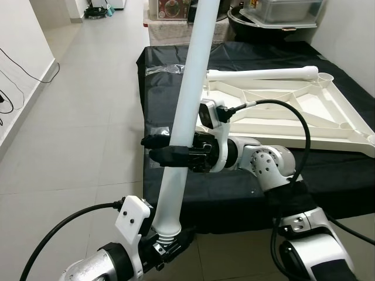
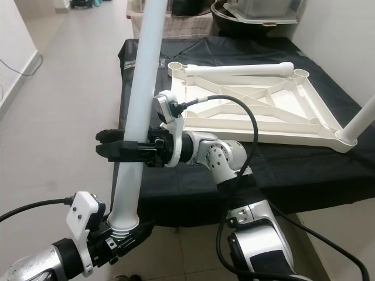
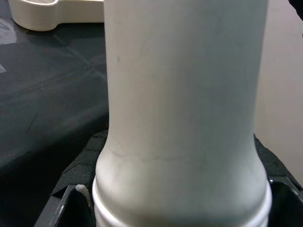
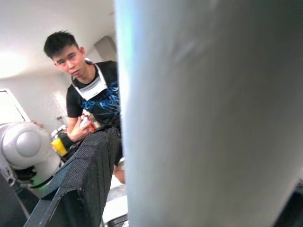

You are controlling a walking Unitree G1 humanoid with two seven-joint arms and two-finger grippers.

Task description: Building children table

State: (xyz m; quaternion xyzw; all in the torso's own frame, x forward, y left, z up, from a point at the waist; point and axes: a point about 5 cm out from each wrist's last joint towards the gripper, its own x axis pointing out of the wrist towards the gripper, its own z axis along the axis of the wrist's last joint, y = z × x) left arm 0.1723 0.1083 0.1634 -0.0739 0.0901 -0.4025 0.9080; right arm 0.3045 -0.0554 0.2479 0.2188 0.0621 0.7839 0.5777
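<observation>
Left eye view: both grippers, left gripper (image 1: 170,237) and right gripper (image 1: 157,147), clasp the white table leg (image 1: 188,105).

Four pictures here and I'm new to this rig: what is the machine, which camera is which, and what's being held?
It is a humanoid robot with two silver arms. The two wide pictures come from its head, looking down; the two close ones come from its wrists. Both grippers are shut on one long white table leg: the left gripper at its lower threaded end, the right gripper around its middle. On the black-covered table lies the upside-down white tabletop, with another leg lying across it. A person shows in the right wrist view.
</observation>
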